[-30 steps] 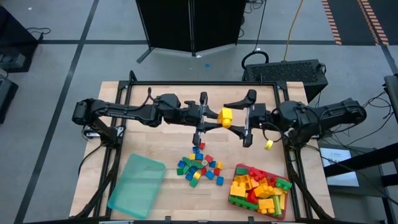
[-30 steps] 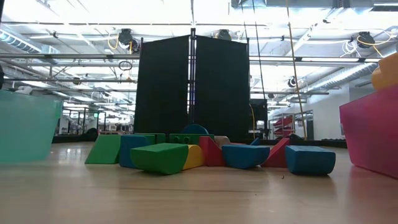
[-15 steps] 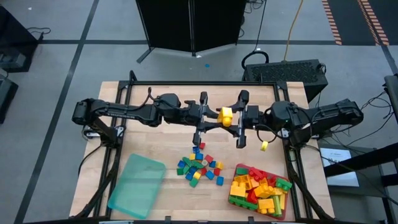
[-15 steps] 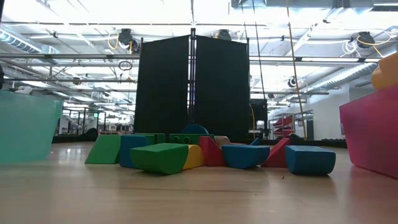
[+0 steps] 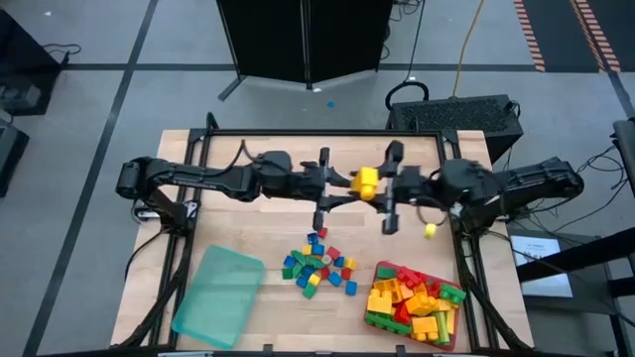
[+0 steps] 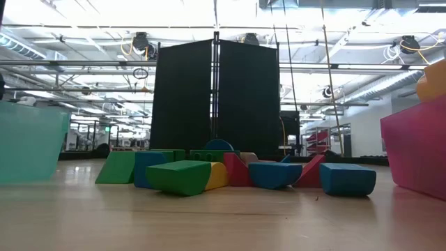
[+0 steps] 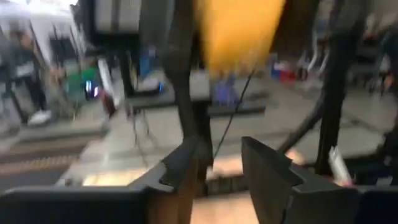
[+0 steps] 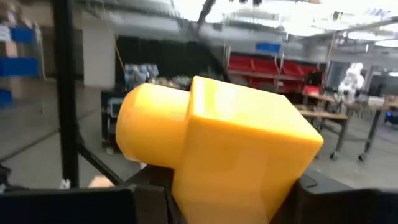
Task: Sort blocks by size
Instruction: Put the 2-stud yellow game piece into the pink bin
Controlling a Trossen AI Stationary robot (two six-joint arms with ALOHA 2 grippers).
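Observation:
A yellow block [image 5: 367, 180] with one round stud [image 8: 146, 134] hangs high over the table's middle, and my right gripper [image 5: 383, 186] is shut on it. My left gripper [image 5: 346, 188] faces it from the left, open, with its fingers [image 7: 186, 163] a little short of the yellow block [image 7: 239, 31]. Below them several small blocks [image 5: 319, 268] in red, yellow, green and blue lie in a loose heap on the table. Larger blocks [image 5: 417, 302] fill the red tray [image 5: 380, 270] at the near right. My right gripper pinches the yellow block's body [image 8: 249, 180] between its two fingers, which come in level from the table's right. The stud end sticks out sideways toward the table's near side. The block is lifted clear, well above the table.
A translucent teal tray [image 5: 218, 296] lies at the near left, with bare wood between it and the heap. The low view shows the heap [image 6: 230, 174] between the teal wall [image 6: 28, 143] and the red wall [image 6: 418, 150]. Both arms span the table's far half.
My right gripper has come in toward my left gripper and closed on the yellow block, then drawn it a little toward the table's right. The block now sits clear of my left gripper's fingertips. The heap and the trays have stayed still.

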